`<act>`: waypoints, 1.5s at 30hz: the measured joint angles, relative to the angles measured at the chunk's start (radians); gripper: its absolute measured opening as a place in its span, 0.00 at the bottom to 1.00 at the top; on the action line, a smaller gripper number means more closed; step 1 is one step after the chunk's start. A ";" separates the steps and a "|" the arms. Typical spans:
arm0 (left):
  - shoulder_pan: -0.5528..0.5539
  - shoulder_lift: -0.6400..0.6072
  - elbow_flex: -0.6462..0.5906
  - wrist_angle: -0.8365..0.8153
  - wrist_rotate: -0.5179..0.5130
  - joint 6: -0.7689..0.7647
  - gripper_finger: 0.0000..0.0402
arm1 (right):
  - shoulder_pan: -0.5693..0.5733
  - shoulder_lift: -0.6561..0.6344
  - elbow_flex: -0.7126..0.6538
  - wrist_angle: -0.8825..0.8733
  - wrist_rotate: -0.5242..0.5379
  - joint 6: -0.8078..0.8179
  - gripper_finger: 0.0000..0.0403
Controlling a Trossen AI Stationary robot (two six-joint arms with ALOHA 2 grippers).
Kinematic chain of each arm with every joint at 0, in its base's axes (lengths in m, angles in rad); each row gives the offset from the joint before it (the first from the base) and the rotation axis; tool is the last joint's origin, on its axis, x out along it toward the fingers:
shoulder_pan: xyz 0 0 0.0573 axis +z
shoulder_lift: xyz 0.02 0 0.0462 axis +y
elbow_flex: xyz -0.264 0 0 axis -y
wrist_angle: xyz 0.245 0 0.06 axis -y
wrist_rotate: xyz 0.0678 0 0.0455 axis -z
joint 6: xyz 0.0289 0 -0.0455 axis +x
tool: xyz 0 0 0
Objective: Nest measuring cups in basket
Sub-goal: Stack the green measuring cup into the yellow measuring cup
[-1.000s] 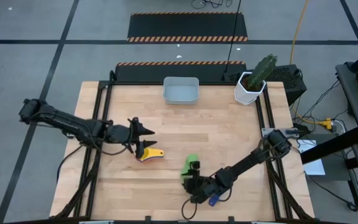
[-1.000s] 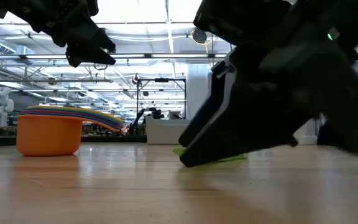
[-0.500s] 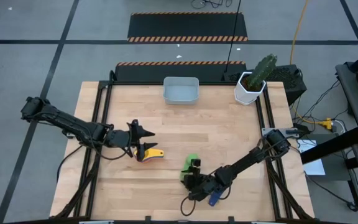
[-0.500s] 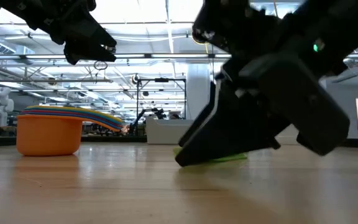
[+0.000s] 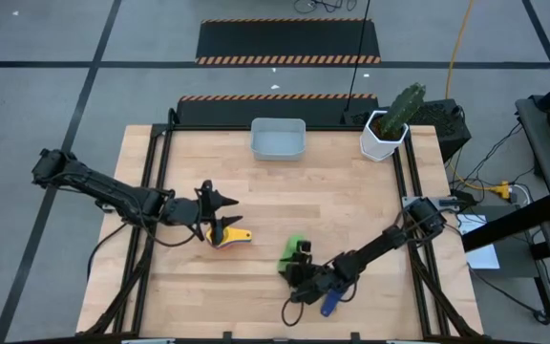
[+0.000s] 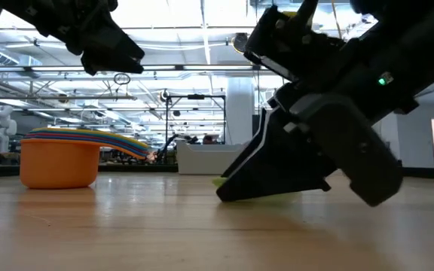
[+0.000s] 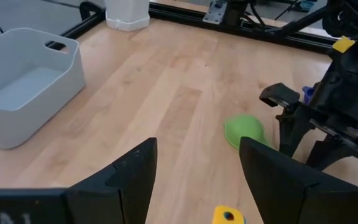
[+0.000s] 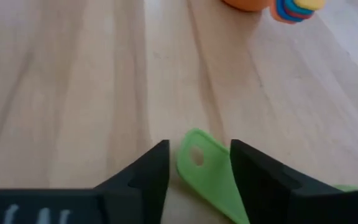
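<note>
A nested stack of measuring cups (image 5: 229, 234), orange outermost with several coloured handles (image 6: 108, 140), stands on its base left of the table's middle. My left gripper (image 5: 220, 214) hovers open just above it and touches nothing. A green cup (image 5: 294, 250) lies on the table at the near middle. My right gripper (image 8: 197, 152) is low at the green cup, open, with the cup's handle between its fingers. A blue cup (image 5: 330, 304) lies by the right arm near the front edge. The basket (image 5: 277, 139) sits at the far middle. My right gripper has a finger on either side of the green cup's handle (image 8: 199, 155), coming in slanting down from the table's near right and lying at an angle across the handle. A gap shows at one finger. The other finger (image 8: 253, 177) stands at the handle's edge; I cannot tell whether it touches.
A white pot with a green cactus (image 5: 388, 129) stands at the far right corner. Bare wood lies between the basket and the cups (image 7: 166, 93). The right arm (image 5: 380, 247) stretches low across the near right of the table.
My right gripper has sunk a little and tipped further down over the green cup, its fingertips staying at the cup. The green cup and the stack have stayed where they were.
</note>
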 joint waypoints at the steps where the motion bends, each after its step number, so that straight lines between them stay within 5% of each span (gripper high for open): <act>1: 0.002 0.000 0.000 0.000 0.000 0.004 0.58 | -0.004 0.000 -0.003 0.001 0.001 -0.003 0.37; 13: 0.047 0.000 0.000 0.045 0.001 0.109 0.58 | -0.018 -0.004 -0.004 -0.003 0.040 -0.073 0.02; 32: 0.077 -0.001 0.000 0.251 0.040 0.368 0.58 | -0.045 -0.260 -0.005 -0.068 0.073 -0.272 0.00; 45: 0.076 0.000 0.000 0.270 0.092 0.352 0.58 | -0.105 -0.540 -0.005 0.063 0.073 -0.527 0.00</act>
